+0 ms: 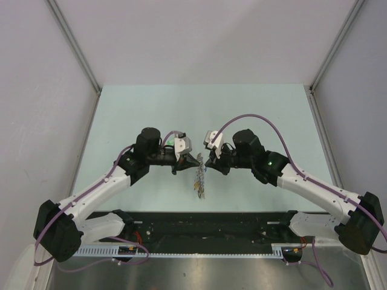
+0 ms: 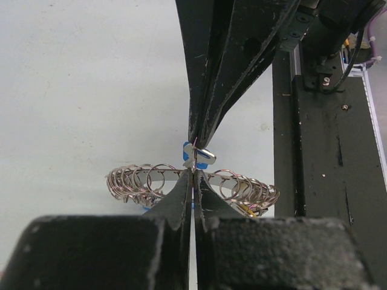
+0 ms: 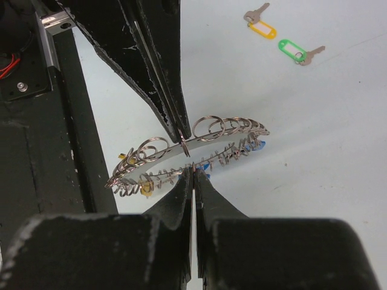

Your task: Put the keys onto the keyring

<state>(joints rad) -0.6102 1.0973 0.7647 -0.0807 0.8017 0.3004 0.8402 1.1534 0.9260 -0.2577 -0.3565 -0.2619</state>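
Counts: 2 arms, 2 grippers, 1 keyring, 3 tagged keys.

Left gripper: jaws fully closed, tips pinching the band of the keyring. Right gripper: jaws also closed, tips meeting the ring from the opposite side, nose to nose with the left tips. They look clamped on the blue-tagged key, which sits right at the ring band between the two sets of tips. Can't tell whether that key is threaded on or just pressed against the ring.

Keyring is up off the table, held between the two grippers at mid-table and edge-on to both wrist cameras. In the top view it hangs as a narrow vertical cluster between the arms. The band is fringed with lots of small split rings and small keys, too many and too overlapped to count. A few yellow and blue tags show among them.

The other 2 keys are loose on the table, seen from the right wrist, well apart from the ring:
- yellow-tagged key, lying flat
- green-tagged key, lying flat, just beside the yellow one, not touching

So 1 of 3 is at the ring and 2 of 3 are on the table. Neither loose key is near a gripper.
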